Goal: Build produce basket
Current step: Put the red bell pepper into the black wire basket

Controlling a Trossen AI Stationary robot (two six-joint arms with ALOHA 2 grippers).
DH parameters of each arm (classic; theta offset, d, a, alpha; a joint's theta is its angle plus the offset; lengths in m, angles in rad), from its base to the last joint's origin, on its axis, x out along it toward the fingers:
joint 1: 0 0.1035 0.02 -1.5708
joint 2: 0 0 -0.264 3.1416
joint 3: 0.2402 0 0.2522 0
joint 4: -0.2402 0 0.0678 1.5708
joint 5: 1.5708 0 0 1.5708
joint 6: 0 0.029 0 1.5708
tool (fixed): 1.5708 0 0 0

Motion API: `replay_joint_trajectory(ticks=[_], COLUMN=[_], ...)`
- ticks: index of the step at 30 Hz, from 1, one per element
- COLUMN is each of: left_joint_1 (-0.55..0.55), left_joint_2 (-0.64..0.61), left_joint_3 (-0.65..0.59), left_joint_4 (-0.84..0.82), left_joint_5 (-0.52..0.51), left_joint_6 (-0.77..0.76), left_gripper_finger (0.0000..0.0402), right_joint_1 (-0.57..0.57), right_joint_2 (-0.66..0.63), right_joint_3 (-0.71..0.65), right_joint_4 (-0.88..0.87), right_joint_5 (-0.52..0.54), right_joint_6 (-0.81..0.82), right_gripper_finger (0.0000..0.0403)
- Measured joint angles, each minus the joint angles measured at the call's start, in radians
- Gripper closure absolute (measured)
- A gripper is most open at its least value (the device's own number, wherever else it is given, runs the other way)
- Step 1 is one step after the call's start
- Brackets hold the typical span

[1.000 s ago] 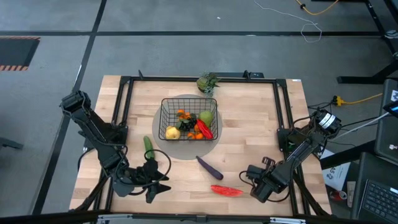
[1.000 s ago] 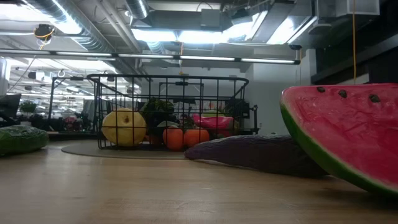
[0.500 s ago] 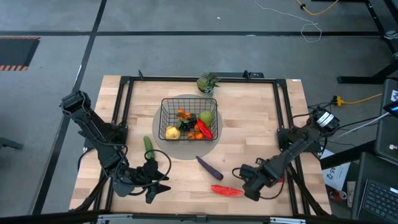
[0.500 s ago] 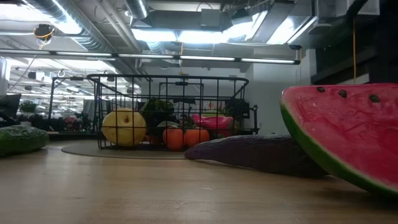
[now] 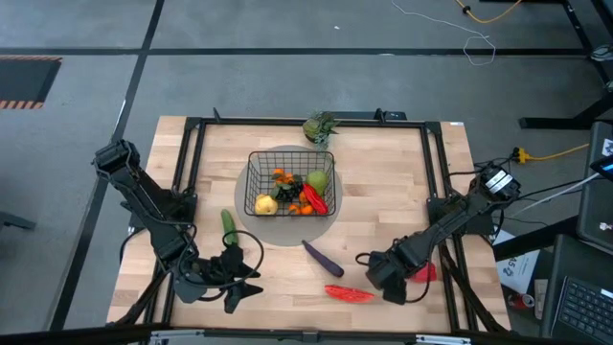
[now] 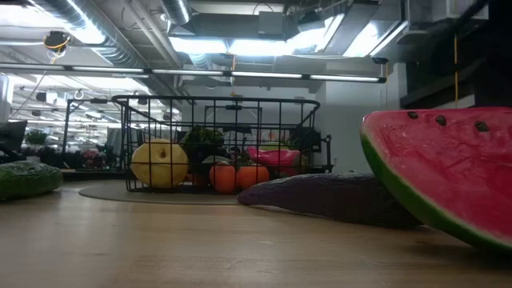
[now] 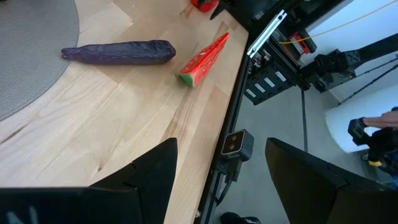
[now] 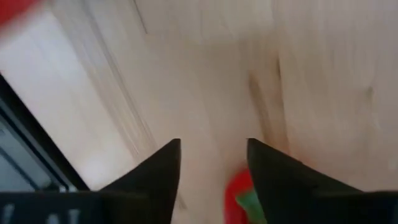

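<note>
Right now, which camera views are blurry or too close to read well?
Right wrist view: wood grain smeared by motion, the red thing between the fingers unclear. Low view: watermelon slice looms huge and soft at the lens; basket sharp. High view: clear.

produce [image 5: 292, 194] in basket [image 5: 257, 164], eggplant [image 5: 323, 257] before it

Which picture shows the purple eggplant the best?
The left wrist view: the eggplant lies whole on the wood, nothing hiding it. The high view shows it small, the low view has the watermelon slice covering one end, and the right wrist view misses it.
</note>
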State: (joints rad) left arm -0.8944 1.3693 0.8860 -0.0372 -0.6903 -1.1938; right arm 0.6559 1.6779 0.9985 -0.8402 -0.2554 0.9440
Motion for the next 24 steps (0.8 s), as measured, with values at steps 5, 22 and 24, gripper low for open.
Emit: replay_joint_trajectory(ticks=[5,22,24], left_joint_1=[0.000,0.000,0.000], left_joint_2=[0.000,0.000,0.000], left_joint_3=[0.000,0.000,0.000], left_joint_4=[0.000,0.000,0.000], left_joint_5=[0.000,0.000,0.000], left_joint_6=[0.000,0.002,0.002], left_gripper_finger=[0.0162,0.0162,0.0162], right_joint_1=[0.000,0.001,0.002], right_joint_2=[0.000,0.000,0.001], right_joint_3=[0.000,-0.006,-0.008], right_joint_4=[-0.117,-0.165,-0.169], right_joint_5=[-0.043,-0.034,-0.034], right_joint_6=[-0.089,-0.320,-0.320], right_gripper_finger=[0.0200,0.0224,0.0238])
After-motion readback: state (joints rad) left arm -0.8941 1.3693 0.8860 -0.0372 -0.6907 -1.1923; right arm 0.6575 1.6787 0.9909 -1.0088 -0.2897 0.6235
